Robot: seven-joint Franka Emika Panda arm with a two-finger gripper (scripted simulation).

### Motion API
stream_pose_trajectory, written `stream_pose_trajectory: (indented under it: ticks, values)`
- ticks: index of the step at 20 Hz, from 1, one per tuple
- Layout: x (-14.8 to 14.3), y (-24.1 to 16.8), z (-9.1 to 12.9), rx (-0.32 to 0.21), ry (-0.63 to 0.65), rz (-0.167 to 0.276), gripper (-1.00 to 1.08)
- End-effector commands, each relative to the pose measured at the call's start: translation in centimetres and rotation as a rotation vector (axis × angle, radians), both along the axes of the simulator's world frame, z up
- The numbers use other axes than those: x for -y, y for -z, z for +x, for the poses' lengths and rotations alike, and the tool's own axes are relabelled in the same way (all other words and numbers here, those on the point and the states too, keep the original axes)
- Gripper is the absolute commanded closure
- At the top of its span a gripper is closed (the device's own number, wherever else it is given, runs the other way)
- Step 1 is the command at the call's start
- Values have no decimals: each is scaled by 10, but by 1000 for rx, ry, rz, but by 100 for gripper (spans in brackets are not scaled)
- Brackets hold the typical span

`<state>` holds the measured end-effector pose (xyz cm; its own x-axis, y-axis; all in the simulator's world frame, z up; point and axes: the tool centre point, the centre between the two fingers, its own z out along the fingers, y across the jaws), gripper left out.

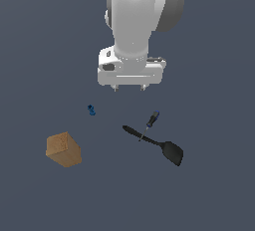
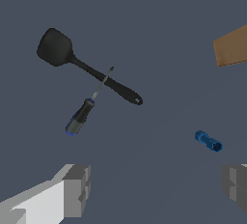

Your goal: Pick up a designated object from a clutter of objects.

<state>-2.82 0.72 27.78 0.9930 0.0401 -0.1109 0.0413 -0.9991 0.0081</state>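
Flat dark slate-blue ground (image 1: 40, 51), seemingly matte, evenly lit

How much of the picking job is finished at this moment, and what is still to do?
Nothing looks done: the screwdriver lies on the floor, its shaft crossing the spatula handle. In hand: the gripper hangs above the things with its fingers wide apart and empty. Left: come down over the screwdriver, close on it, and lift it clear of the spatula, the wooden block and the small blue piece.
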Motion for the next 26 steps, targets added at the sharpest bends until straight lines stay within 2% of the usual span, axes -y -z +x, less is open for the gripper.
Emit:
stream_pose_trajectory:
  ticks: [1,12,19,26]
  values:
    - [0,0,0,0,0,0,-92]
    - [-31,2,-4,-8,-92,1,-92]
    - [-33,9,-1,-2,-64,-1,-92]
    - [-41,33,5,13,12,-8,-92]
